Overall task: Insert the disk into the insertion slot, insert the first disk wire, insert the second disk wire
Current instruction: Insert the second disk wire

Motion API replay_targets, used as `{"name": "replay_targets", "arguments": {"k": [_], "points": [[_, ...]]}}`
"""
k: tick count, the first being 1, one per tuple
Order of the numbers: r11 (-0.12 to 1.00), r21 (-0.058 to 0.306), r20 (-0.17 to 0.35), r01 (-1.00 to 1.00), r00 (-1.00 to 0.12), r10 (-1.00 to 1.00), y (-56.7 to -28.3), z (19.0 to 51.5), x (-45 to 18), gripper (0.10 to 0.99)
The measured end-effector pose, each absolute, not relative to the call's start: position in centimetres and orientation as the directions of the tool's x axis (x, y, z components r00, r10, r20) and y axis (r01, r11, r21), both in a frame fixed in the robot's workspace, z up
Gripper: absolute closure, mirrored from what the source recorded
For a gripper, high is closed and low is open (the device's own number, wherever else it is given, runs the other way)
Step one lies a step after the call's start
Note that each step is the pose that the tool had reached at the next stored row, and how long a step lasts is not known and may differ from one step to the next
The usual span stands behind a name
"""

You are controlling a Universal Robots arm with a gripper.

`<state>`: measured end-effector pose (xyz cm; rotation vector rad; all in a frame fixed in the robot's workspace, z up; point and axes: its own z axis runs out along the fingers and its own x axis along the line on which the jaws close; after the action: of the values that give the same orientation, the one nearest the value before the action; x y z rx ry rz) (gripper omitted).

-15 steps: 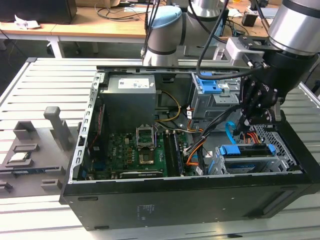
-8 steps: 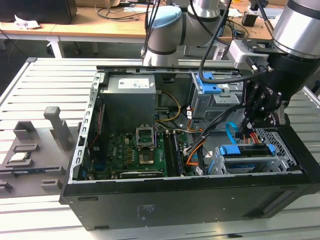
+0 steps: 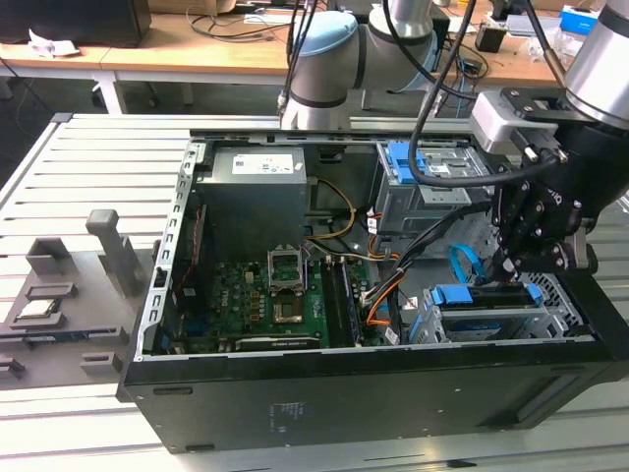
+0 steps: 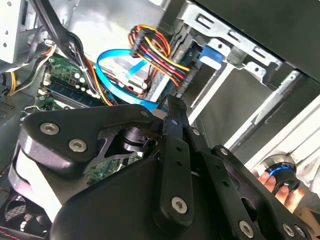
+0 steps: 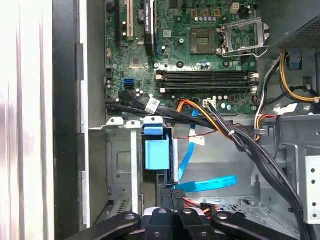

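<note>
The disk (image 3: pixel 484 317), in its blue bracket (image 5: pixel 156 151), lies inside the insertion slot (image 3: pixel 556 300), the perforated cage at the case's front corner on the exterior view's right. My gripper (image 3: pixel 508 264) hangs just above the disk's end. Its fingertips (image 5: pixel 172 192) are shut on the small black plug of the second disk wire, not of the first, a red, yellow and black bundle. The plug (image 4: pixel 182 84) sits right at the disk's edge beside the bracket. The second disk wire (image 5: pixel 212 184), thin and light blue, loops to the gripper (image 4: pixel 172 105) and shows in the exterior view (image 3: pixel 460 261).
The motherboard (image 3: pixel 265 295) and power supply (image 3: pixel 256 197) take up the case's other half. A taller grey cage with a blue latch (image 3: pixel 421 172) stands behind the slot. Thick black sleeved cables (image 5: pixel 250 150) cross the bay. A person's fingers (image 4: pixel 274 184) show beyond the case wall.
</note>
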<state>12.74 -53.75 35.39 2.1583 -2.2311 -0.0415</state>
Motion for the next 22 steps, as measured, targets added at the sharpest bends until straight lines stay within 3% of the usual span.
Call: {"name": "replay_targets", "arguments": {"k": [8, 22], "points": [[0.035, 0.045, 0.002, -0.998, -0.035, -0.999, -55.0, 35.4, 13.2, 0.984], [0.06, 0.046, 0.0, -0.997, -0.06, -0.998, -54.7, 35.4, 14.1, 0.984]]}}
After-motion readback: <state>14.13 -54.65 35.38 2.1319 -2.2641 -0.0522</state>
